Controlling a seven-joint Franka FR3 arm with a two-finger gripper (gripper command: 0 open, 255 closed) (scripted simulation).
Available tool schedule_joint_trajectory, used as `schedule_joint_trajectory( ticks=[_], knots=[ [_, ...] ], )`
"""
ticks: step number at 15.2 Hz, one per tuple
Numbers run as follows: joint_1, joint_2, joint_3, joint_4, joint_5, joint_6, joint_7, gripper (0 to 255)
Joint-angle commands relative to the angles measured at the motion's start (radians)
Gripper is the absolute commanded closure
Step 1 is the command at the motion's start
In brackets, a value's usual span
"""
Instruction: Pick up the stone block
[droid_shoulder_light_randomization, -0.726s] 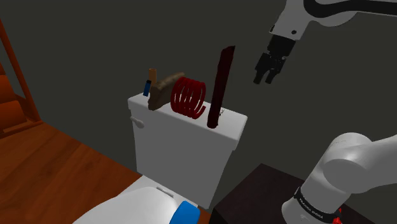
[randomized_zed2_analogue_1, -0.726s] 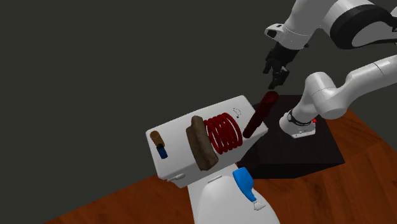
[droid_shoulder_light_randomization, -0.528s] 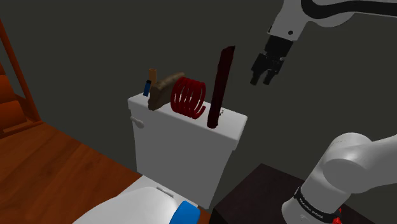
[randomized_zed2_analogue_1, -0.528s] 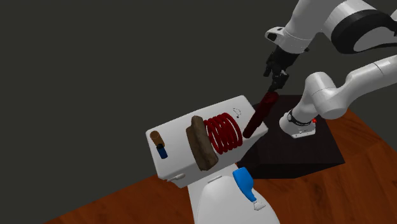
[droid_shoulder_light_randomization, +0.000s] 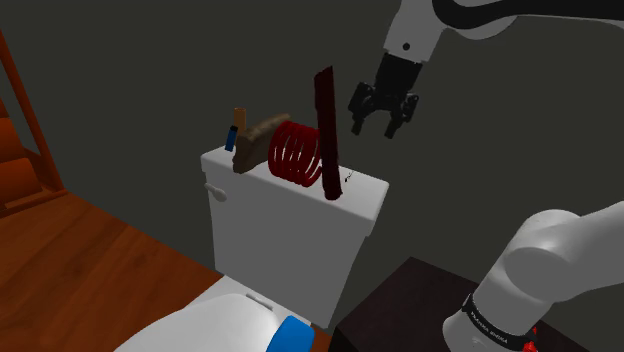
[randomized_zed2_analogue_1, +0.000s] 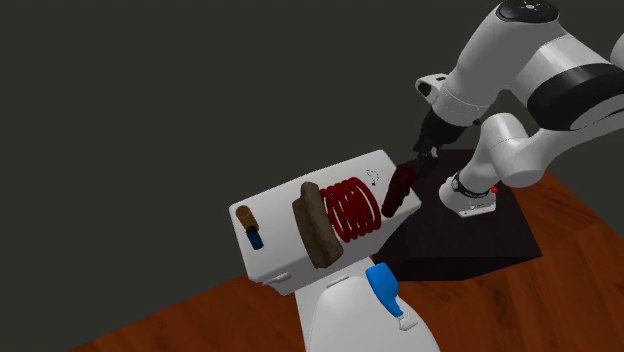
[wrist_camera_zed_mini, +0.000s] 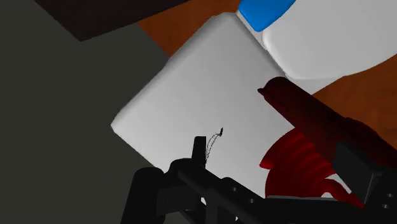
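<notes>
- Target: taking the stone block (droid_shoulder_light_randomization: 326, 135) to be the brown rough slab; it lies on the white toilet tank lid (droid_shoulder_light_randomization: 365, 186), between the red wire coil and the small brown-and-blue item
- Neighbours on the lid, going along it away from the arm's stand: a tall dark-red bar standing on end; then a red wire coil (droid_shoulder_light_randomization: 297, 152) just beside the block; then, past the block, a small brown-and-blue item (droid_shoulder_light_randomization: 237, 128) at the far end
- Long axis: across the lid, from its front edge toward its back edge
- Key relation: the gripper (droid_shoulder_light_randomization: 381, 112) hangs level with the bar's upper half, just to the shoulder view's right of it — block lies sideways from the hand, not beneath it
- Gripper state: fingers spread apart, nothing between them; in the wrist view the bar's upper end runs up toward one finger — contact possible there, cannot say for sure
- Arm pose: rises from the stand, arches high; the wrist comes down from above with the hand pointing down and slanted toward the tank
- Judgement: the grasp needs a sideways move past the bar and the coil so the fingers straddle the slab's narrow width; a nudge against the bar's top could tip it onto the coil
</notes>
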Motion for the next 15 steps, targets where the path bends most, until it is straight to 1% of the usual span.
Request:
schedule_joint_trajectory(
  ticks=[1, 5, 9, 12, 14, 15],
  knots=[
    [-0.015, 0.039, 0.063, 0.026, 0.016, 0.022, 0.12, 0],
    [-0.061, 0.161, 0.183, 0.125, 0.012, 0.06, 0.344, 0],
    [-0.115, 0.316, 0.305, 0.254, -0.038, 0.087, 0.581, 0],
    [-0.151, 0.457, 0.394, 0.372, -0.116, 0.094, 0.771, 0],
    [-0.163, 0.566, 0.449, 0.461, -0.19, 0.087, 0.905, 0],
    [-0.161, 0.625, 0.47, 0.509, -0.234, 0.079, 0.974, 0]
  ],
)
